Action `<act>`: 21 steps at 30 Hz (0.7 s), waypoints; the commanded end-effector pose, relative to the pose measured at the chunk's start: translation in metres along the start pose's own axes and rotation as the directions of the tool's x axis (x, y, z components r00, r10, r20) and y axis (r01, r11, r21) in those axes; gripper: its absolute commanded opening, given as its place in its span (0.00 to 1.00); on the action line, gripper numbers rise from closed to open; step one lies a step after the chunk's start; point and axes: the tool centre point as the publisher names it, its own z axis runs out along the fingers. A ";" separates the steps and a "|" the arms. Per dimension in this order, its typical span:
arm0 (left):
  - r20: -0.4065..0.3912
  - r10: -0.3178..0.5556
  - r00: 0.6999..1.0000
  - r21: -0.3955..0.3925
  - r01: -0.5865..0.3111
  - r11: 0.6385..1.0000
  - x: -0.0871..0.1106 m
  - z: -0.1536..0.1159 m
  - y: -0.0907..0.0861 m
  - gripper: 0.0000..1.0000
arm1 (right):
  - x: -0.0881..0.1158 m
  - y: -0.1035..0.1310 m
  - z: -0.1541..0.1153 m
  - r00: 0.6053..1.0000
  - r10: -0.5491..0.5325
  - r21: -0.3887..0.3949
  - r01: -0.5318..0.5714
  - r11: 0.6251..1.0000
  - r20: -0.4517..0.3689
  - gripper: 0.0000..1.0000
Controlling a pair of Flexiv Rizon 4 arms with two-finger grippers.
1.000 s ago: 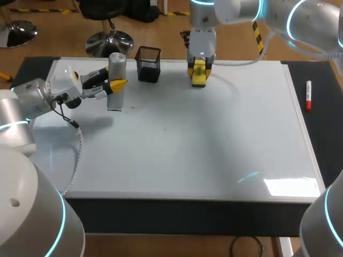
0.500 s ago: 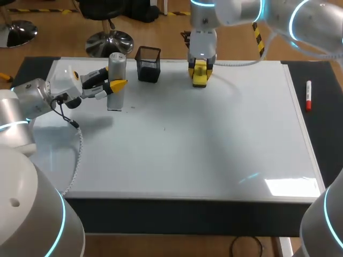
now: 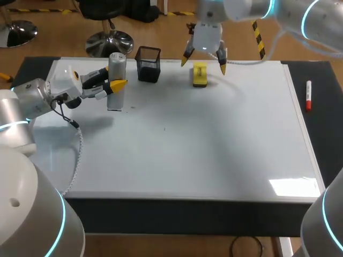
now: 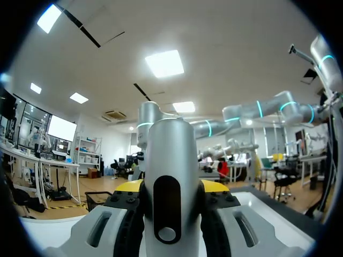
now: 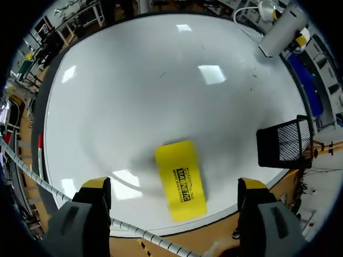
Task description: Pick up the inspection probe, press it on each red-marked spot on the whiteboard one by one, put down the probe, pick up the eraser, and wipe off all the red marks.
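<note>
Yellow eraser [image 3: 199, 74] lies flat on the whiteboard [image 3: 214, 144] under your spread right gripper [image 3: 203, 65], while your left gripper [image 3: 111, 80] is clamped on the inspection probe [image 3: 117, 64].
Your right gripper hangs above the eraser with its fingers wide apart, one to each side and touching nothing. In the right wrist view the eraser sits between the two yellow tips, near the board's far edge. The black mesh basket [image 3: 148, 64] stands off to one side of it. On your left, the silver probe is held upright above the board's far left corner with its foot clear of the surface, just beside the basket. The left wrist view shows both fingers pressed against its sides. Your red marker [image 3: 308, 95] lies on the dark mat past the board's right edge, well apart from the rest.
</note>
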 end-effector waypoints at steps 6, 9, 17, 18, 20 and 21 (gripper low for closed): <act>0.002 0.002 1.000 0.001 -0.002 1.000 0.001 0.000 -0.001 0.00 | 0.041 0.011 -0.045 0.950 0.160 -0.030 -0.157 0.987 0.268 1.00; 0.002 0.002 1.000 0.001 -0.002 1.000 0.001 0.000 -0.001 0.00 | 0.053 0.009 -0.061 0.919 0.248 -0.044 -0.247 0.968 0.306 1.00; 0.002 0.002 1.000 0.001 -0.002 1.000 0.001 0.000 -0.001 0.00 | 0.074 0.003 -0.090 0.807 0.486 -0.127 -0.472 0.872 0.335 1.00; 0.002 0.002 1.000 0.001 -0.002 1.000 0.001 0.000 -0.001 0.00 | 0.076 0.003 -0.093 0.800 0.493 -0.126 -0.481 0.868 0.342 1.00; 0.002 0.002 1.000 0.001 -0.002 1.000 0.001 0.000 -0.001 0.00 | 0.080 0.004 -0.098 0.779 0.524 -0.148 -0.506 0.850 0.343 1.00; 0.002 0.002 1.000 0.001 -0.002 1.000 0.001 0.000 -0.001 0.00 | 0.081 0.004 -0.100 0.776 0.523 -0.161 -0.501 0.851 0.353 1.00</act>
